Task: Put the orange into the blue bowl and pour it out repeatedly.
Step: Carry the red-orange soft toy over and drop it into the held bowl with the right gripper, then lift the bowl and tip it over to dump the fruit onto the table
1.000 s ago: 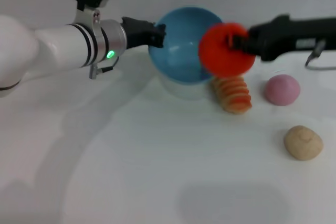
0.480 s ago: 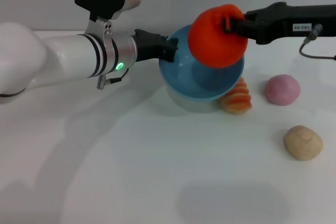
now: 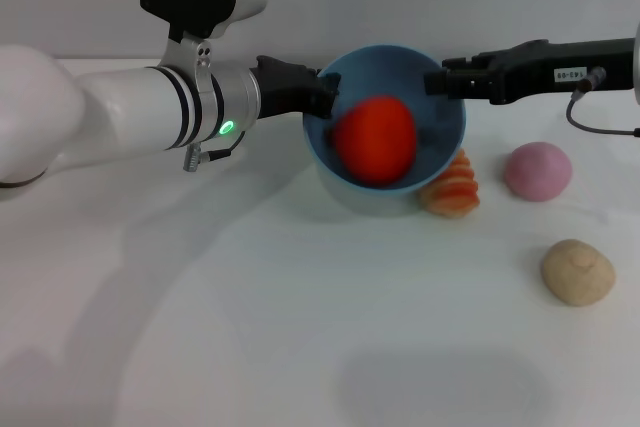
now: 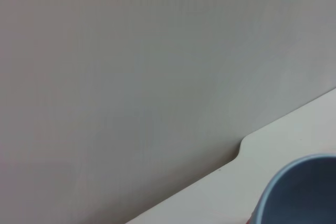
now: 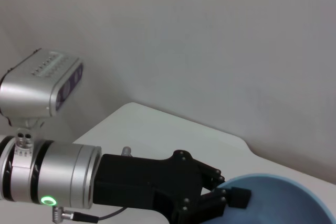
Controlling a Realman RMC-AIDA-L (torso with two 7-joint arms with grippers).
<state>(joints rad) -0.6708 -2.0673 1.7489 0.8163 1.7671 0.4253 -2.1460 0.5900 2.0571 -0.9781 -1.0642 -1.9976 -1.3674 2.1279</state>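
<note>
The left arm (image 3: 120, 112) reaches level from the left, and the left gripper (image 3: 318, 92) is closed on the rim of the blue bowl (image 3: 440, 142), which is tilted. The right gripper (image 3: 437, 81) sits at the bowl's right rim, fingers apart and holding nothing. The orange (image 3: 375, 139) is inside the bowl.

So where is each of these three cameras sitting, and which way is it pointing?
Head view: up on the robot's head, looking down at the table; shows both arms, the left tool shut on the blue bowl holding the orange, the right tool open at its rim.
Left wrist view: on the left wrist, facing the wall; no body visible.
Right wrist view: on the right wrist, facing the left arm.
All three share the bowl.
</note>
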